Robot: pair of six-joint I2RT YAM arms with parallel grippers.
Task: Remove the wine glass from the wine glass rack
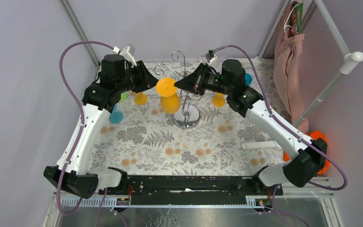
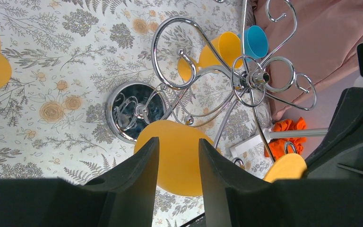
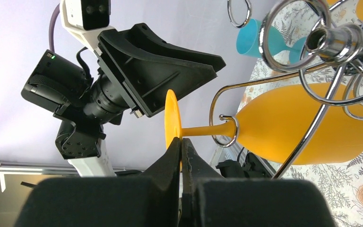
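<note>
Rack (image 1: 187, 120) stands mid-table (image 1: 142, 142) on its round shiny base, with the pole upright and the scroll arms on top.

Wine glass (image 1: 170, 103), orange, hangs upside down from the rack. Its stem passes through one curled hook, the foot is above the hook and the bowl below. The bowl hangs on the left side of the pole, above the base.

Right gripper (image 1: 178, 85) reaches in from the right at the height of the scrolls. In the right wrist view its fingers (image 3: 168, 163) are pressed almost together on the rim of the glass's foot, so it is pinching the edge of the disc. The stem is seated in the hook just beyond the fingertips.

Left gripper (image 1: 155, 81) comes in from the left and sits opposite the right one, its tip close to the foot's other face. Whether it touches the foot I cannot tell. In the left wrist view its fingers (image 2: 139, 179) are parted by a modest gap and grip nothing. The bowl shows through the gap, farther off.

On the table past the rack, in the left wrist view, a spare orange glass (image 2: 220, 47) and a blue glass (image 2: 255, 41) sit side by side. Pink cloth (image 1: 288, 52) hangs at the far right, off the table.
</note>
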